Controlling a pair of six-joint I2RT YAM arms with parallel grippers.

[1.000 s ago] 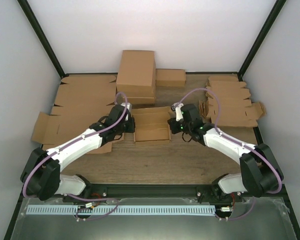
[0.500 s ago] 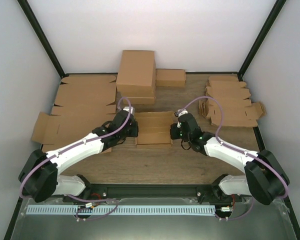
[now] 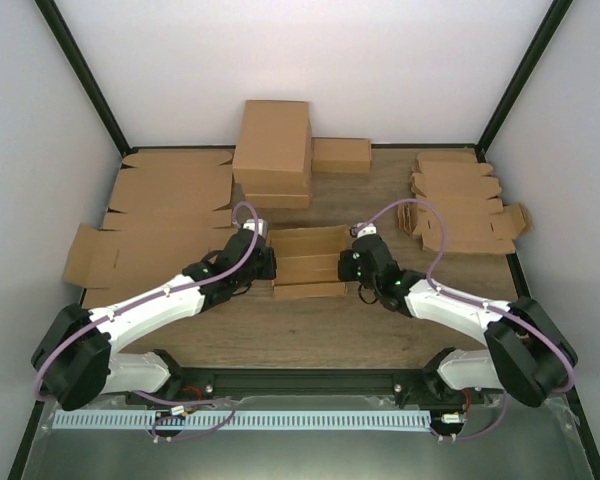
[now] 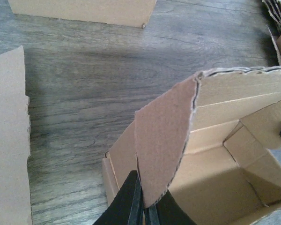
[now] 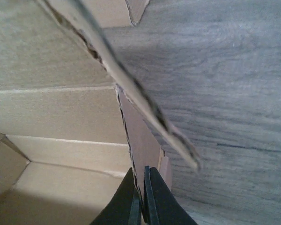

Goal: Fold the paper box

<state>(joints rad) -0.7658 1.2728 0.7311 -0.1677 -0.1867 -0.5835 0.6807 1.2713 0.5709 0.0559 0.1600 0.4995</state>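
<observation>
The paper box (image 3: 307, 262) sits half-formed on the table (image 3: 310, 325), open side up, stretched between the two sets of fingers. The left gripper (image 3: 263, 262) is clenched on its left end; in the left wrist view the black fingers (image 4: 131, 206) pinch the bottom of an upright rounded flap (image 4: 164, 140), with the open cavity just to the right of them. The right gripper (image 3: 352, 265) is clenched on the opposite end; its own camera shows the fingers (image 5: 155, 199) nipping a thin end wall (image 5: 139, 140), with the cavity to their left and bare wood to their right.

This is thin corrugated card, so it should be very light and stiff only along the panels. It will likely bend at the creases, and a hard pinch or twist could crush or tear the ragged die-cut edges. The best hold is probably low on a flap, close to its crease, as both grippers have it now. Pulled unevenly, the box may slide on the wood or skew.

Beyond the fingers, a larger carton (image 3: 273, 150) and a small closed box (image 3: 341, 155) stand near the back. Wide flat sheets (image 3: 160, 215) lie outside the left fingers and a stack of blanks (image 3: 460, 205) outside the right. None touches the box, though the sheets lie under the left forearm.
</observation>
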